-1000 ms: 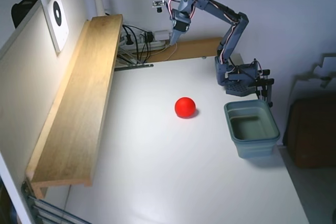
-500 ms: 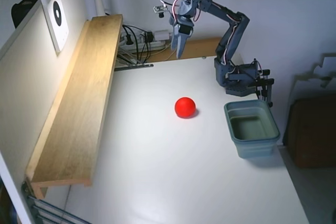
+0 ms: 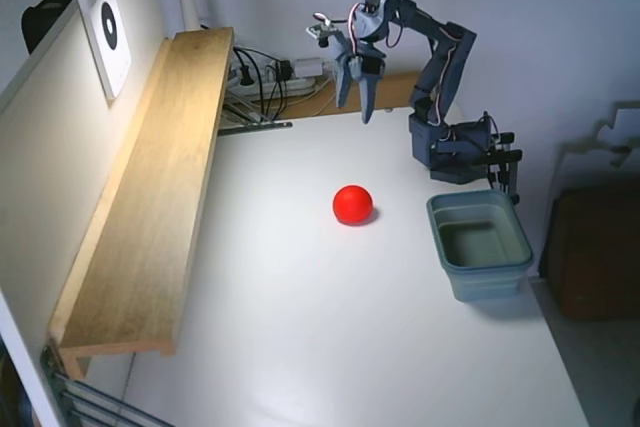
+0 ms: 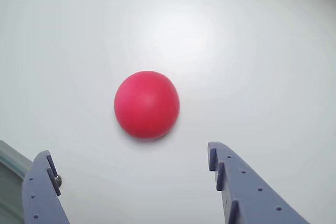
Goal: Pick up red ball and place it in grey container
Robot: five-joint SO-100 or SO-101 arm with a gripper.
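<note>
The red ball (image 3: 352, 204) lies alone on the white table, near its middle; the wrist view shows the red ball (image 4: 147, 104) just ahead of the two fingertips. My gripper (image 3: 355, 105) hangs in the air above the table's back part, well behind the ball, pointing down with its fingers spread open and nothing between them. In the wrist view the gripper (image 4: 131, 158) shows as two blue fingers rising from the bottom edge. The grey container (image 3: 479, 243) stands empty at the table's right edge, to the right of the ball.
A long wooden shelf (image 3: 150, 187) runs along the left wall. Cables and a power strip (image 3: 270, 82) lie at the back. The arm's base (image 3: 455, 147) is clamped at the back right, just behind the container. A brown box (image 3: 595, 247) sits off the table at right.
The gripper has swung to the right, toward the ball, and its fingers have spread open. Ball and container have not moved.
</note>
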